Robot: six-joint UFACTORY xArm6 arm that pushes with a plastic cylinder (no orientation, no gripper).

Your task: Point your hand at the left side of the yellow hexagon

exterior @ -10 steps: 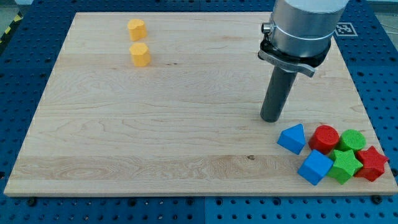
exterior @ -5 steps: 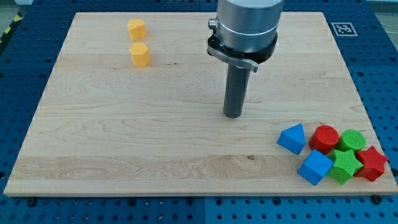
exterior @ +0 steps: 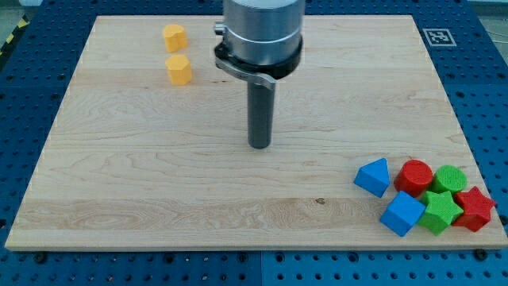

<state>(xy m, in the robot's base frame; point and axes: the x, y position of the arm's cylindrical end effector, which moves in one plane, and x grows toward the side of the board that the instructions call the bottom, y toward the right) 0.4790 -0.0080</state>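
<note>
Wooden board (exterior: 119, 183) fills most of the view, blue pegboard table (exterior: 24, 95) around it. Upper left of board: two yellow blocks, one above the other, close but apart. Upper yellow block (exterior: 174, 36) sits near the board's top edge, shape hard to call; the lower one reads as the yellow hexagon (exterior: 179, 69), just below it. Bare wood to the view's left of the hexagon. Moving right: arm's grey cylinder comes down from the view's top at centre, w/ the dark rod below it; my tip (exterior: 259, 146) rests on the board about mid-board, to the view's right of and lower than the hexagon, well apart, touching no block. No jaws on this tool, just a plain rod, so nothing open/closed and nothing held. Far right, near the board's bottom-right corner, a tight cluster: blue triangular block (exterior: 373, 176) at the cluster's left, blue cube (exterior: 402, 213) below-right of it, red cylinder (exterior: 414, 176) beside the triangular one, green star (exterior: 440, 210) under it, green cylinder (exterior: 449, 179) further right, red star (exterior: 475, 209) at the far right edge. Cluster blocks touch or nearly touch; all well apart from tip. Fiducial marker (exterior: 440, 36) at the top-right corner of the board.
</note>
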